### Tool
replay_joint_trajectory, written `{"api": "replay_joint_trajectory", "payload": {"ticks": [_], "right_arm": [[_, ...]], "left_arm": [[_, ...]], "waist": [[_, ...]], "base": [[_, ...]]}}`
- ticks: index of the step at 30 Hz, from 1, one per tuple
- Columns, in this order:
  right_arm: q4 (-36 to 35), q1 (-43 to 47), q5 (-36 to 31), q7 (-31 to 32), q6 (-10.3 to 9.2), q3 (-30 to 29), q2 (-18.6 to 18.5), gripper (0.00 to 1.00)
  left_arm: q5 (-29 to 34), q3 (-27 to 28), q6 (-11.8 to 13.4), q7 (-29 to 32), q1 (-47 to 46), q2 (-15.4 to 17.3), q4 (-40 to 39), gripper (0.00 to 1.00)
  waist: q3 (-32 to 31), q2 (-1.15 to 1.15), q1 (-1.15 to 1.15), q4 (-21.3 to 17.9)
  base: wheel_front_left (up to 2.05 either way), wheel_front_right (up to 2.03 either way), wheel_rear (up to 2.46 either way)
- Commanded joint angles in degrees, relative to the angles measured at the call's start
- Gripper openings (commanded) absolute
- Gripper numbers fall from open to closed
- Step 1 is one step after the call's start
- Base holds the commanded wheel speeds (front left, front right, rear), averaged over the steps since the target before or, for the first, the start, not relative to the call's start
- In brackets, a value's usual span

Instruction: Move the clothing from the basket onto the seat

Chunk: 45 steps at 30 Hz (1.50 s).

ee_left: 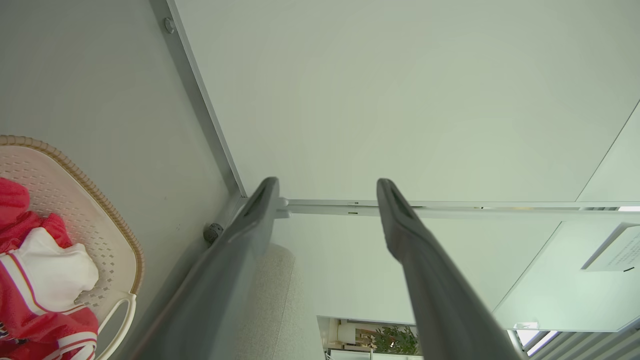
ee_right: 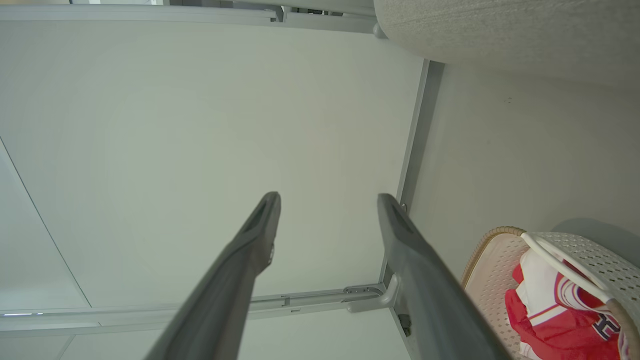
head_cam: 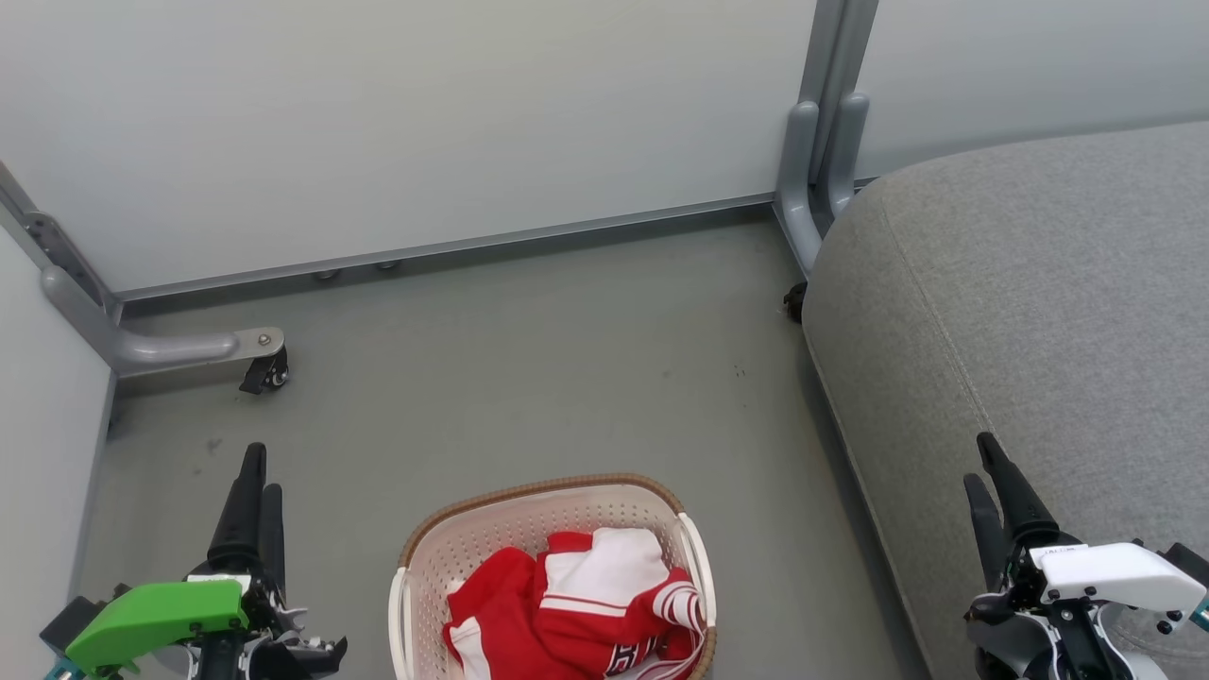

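Grey partition panels [head_cam: 425,123] stand behind the basket [head_cam: 472,548] beside the seat [head_cam: 1039,283].

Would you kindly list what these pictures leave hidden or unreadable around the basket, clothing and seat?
- Head view: the basket has its near side cut off by the bottom edge.
- Head view: the clothing is bunched; folds hide the piece count.
- Head view: the seat runs off the right edge.
- Left wrist view: the paper notice has print too small to read.
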Motion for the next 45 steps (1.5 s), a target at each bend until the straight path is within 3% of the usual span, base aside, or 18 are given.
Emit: {"api": "replay_joint_trajectory", "payload": {"ticks": [1, 17, 45], "right_arm": [[-1.38, -0.65, -1.33, -0.51, 0.03, -0.31, -0.21, 1.00], [-4.72, -1.08, -16.68, -3.11, 0.03, -0.27, 0.87, 1.00], [-10.59, -0.82, -43.66, -6.78, 0.03, 0.16, 2.42, 1.00]], "left_arm": [[1.33, -0.24, -0.34, -0.53, -1.09, 0.23, -1.32, 1.00], [15.03, -0.88, -0.63, -4.50, -2.53, 0.34, -3.29, 1.00], [46.11, -6.04, 3.73, -10.13, -3.47, 0.51, -5.59, 1.00]], "waist": [[0.03, 0.04, 0.00, 0.01], [0.37, 0.10, 0.00, 0.15], [1.47, 0.20, 0.00, 0.33]], "base": [[0.00, 0.00, 0.00], [0.00, 0.00, 0.00], [0.00, 0.00, 0.00]]}}
